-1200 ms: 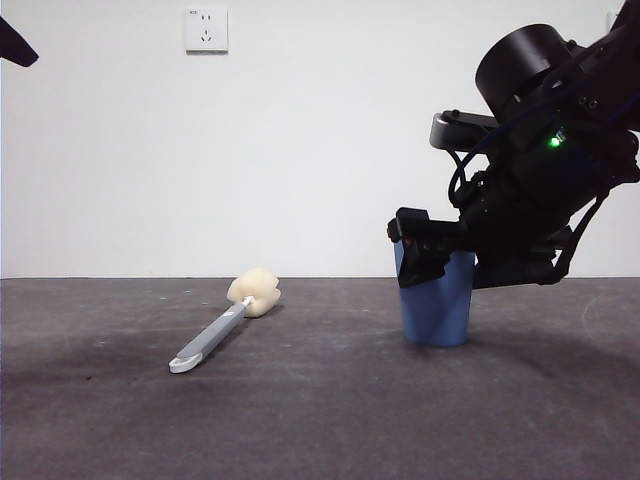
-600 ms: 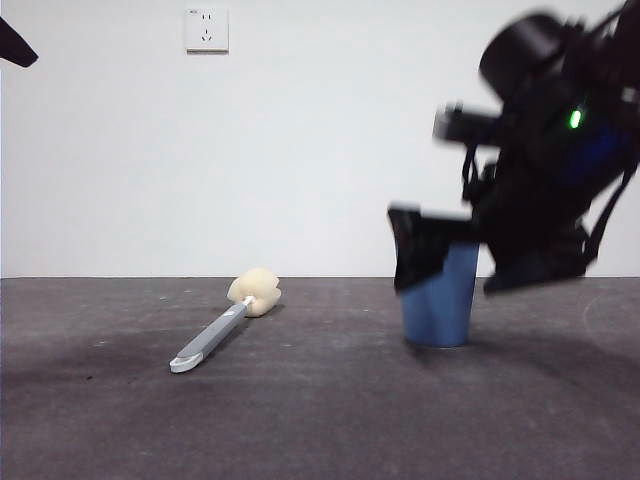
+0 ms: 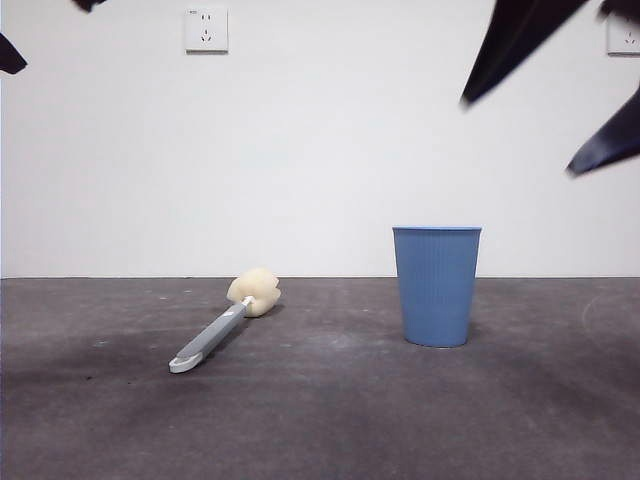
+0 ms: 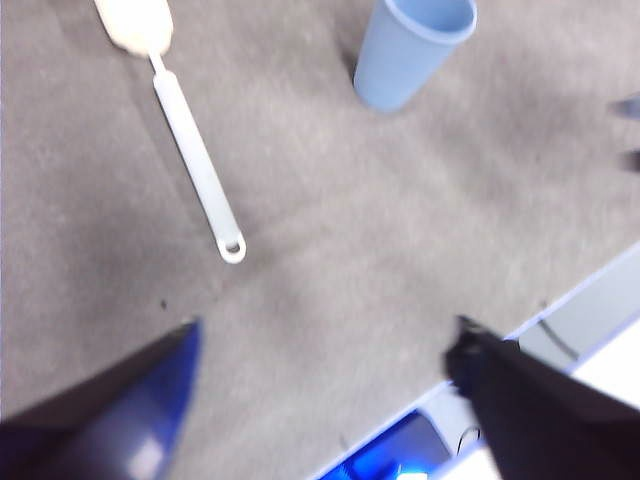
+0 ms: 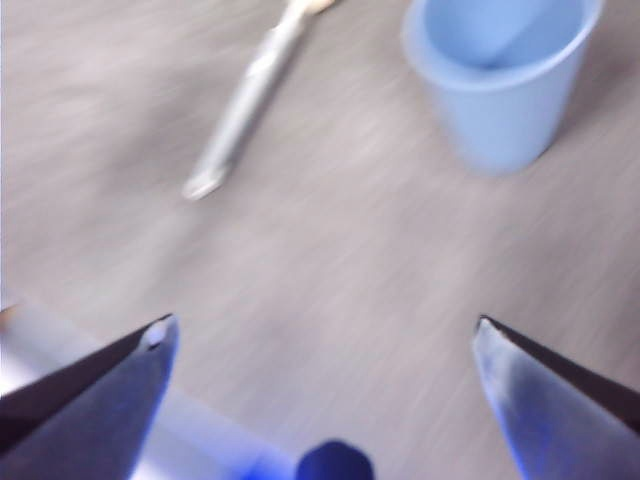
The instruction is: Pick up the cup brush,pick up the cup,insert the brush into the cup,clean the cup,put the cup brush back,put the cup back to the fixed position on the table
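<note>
The blue ribbed cup [image 3: 436,285] stands upright on the dark grey table [image 3: 330,410], right of centre, with nothing touching it. The cup brush [image 3: 222,328] lies flat to its left, cream sponge head [image 3: 254,291] towards the wall and grey handle towards the camera. My right gripper [image 3: 518,135] hangs high above the cup, open and empty; its wrist view shows the cup [image 5: 500,80] and brush [image 5: 245,110] well beyond its gripper [image 5: 325,325]. My left gripper [image 4: 325,325] is open and empty, high over the table, with the brush [image 4: 190,150] and cup [image 4: 410,50] far ahead.
A white wall with a socket [image 3: 206,29] closes off the back of the table. The left arm shows only as a black tip [image 3: 10,55] at the top left corner. The table's pale edge [image 4: 590,310] lies near the left gripper.
The right gripper has let go of the cup and risen well above it. The cup stays upright in the same spot. The brush has not moved.
</note>
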You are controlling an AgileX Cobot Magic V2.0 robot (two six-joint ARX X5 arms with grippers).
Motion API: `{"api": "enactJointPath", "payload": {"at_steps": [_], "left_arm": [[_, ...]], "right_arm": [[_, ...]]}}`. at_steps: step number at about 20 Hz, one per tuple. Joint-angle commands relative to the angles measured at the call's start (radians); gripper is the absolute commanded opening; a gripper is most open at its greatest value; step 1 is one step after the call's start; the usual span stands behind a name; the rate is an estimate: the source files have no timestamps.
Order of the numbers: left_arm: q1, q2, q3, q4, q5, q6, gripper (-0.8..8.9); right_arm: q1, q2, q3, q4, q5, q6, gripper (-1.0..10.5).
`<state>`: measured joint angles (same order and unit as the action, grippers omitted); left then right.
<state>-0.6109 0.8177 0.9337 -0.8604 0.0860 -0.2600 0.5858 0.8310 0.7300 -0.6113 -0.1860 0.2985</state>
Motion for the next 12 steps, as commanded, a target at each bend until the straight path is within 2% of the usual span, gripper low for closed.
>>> {"api": "enactJointPath", "payload": {"at_steps": [1, 2, 3, 12], "left_arm": [[0.002, -0.002, -0.011, -0.029, 0.002, 0.026, 0.20], [0.002, -0.002, -0.011, -0.037, 0.002, 0.026, -0.06], [0.002, -0.002, -0.011, -0.042, 0.002, 0.028, -0.08], [0.002, -0.002, -0.011, -0.060, -0.005, 0.027, -0.03]], "right_arm": [[0.009, -0.056, 0.035, -0.124, -0.084, 0.015, 0.7], [0.013, -0.077, 0.040, -0.146, -0.114, -0.009, 0.0], [0.014, -0.098, 0.040, -0.159, -0.132, -0.016, -0.1], [0.014, -0.125, 0.040, -0.169, -0.122, 0.007, 0.0]]}}
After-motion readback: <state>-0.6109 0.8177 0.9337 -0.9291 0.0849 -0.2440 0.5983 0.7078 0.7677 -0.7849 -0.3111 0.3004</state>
